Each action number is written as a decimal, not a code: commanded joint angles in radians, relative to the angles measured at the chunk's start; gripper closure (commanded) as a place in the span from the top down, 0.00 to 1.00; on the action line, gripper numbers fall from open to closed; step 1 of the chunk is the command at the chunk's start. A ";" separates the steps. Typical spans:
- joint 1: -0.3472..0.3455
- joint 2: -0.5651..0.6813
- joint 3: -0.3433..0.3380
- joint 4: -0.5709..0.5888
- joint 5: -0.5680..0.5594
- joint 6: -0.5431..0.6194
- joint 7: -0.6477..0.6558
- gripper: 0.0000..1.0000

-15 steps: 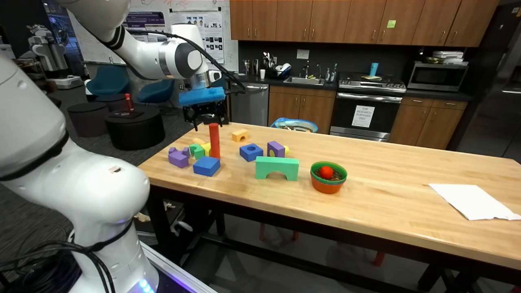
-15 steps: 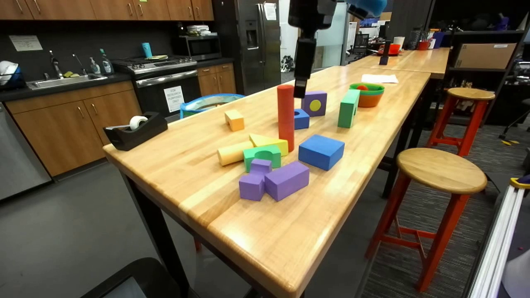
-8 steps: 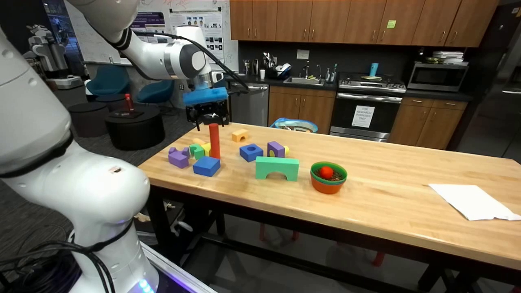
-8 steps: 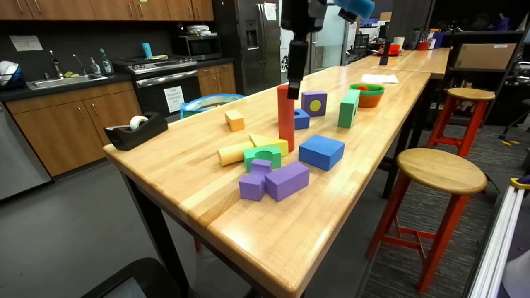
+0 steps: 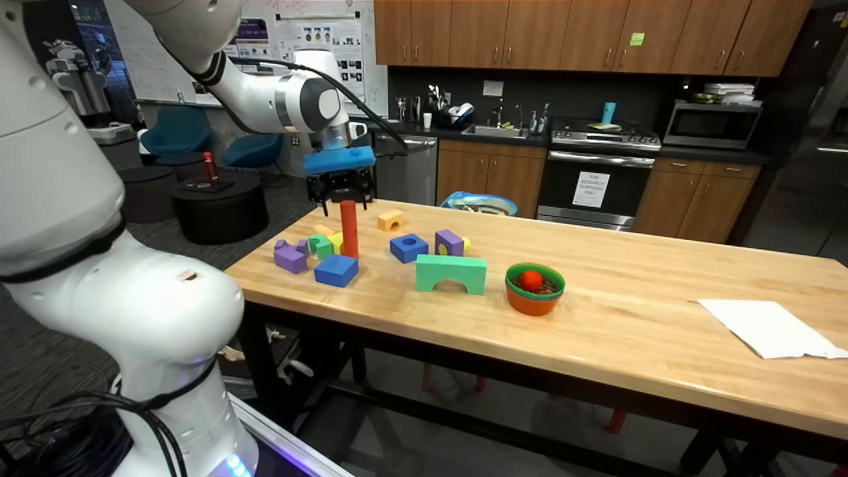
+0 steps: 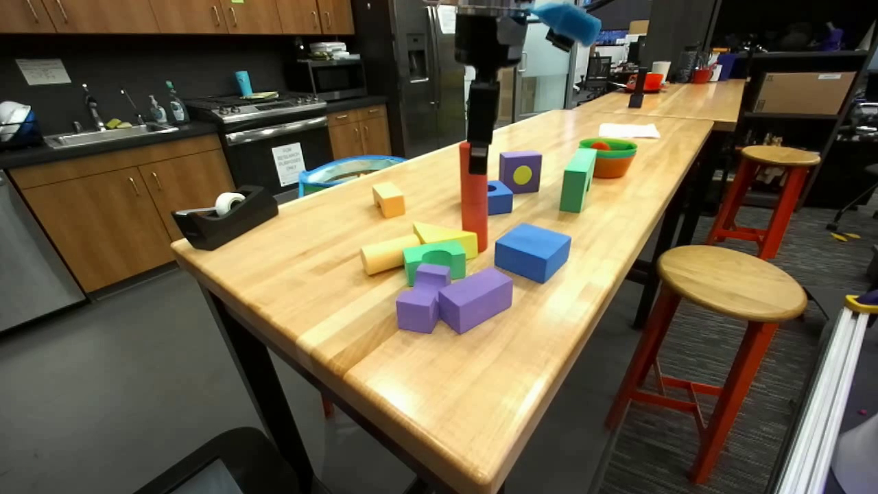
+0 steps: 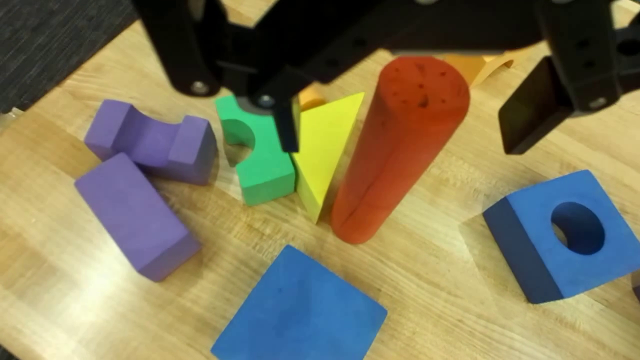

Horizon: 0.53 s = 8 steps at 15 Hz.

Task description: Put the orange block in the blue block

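In the wrist view the blurred gripper (image 7: pixel 406 127) runs off at 12 o'clock, hiding part of a yellow-orange arch (image 7: pixel 465 66) at 2; the solid blue block (image 7: pixel 302 310) is cropped at 6, a purple block (image 7: pixel 637 291) to a sliver at 4. In an exterior view the gripper masks the 1 o'clock side of the orange block (image 6: pixel 474 209), which partly hides the holed blue block (image 6: pixel 502 201).

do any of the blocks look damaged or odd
Yes, the tall red-orange block looks worn: the wrist view shows dark specks on its top and a thin dark line down its side, though whether that is a crack I can't tell. It stands upright, and nothing looks spilled.
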State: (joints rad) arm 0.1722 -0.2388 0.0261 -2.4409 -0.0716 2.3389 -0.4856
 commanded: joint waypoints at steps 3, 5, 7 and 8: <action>-0.002 0.031 -0.004 0.038 0.038 -0.015 -0.040 1.00; -0.002 0.037 -0.004 0.044 0.052 -0.016 -0.049 1.00; -0.003 0.042 -0.003 0.049 0.062 -0.016 -0.055 1.00; -0.003 0.044 -0.003 0.050 0.066 -0.016 -0.057 0.98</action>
State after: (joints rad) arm 0.1718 -0.2110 0.0261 -2.4164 -0.0337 2.3389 -0.5087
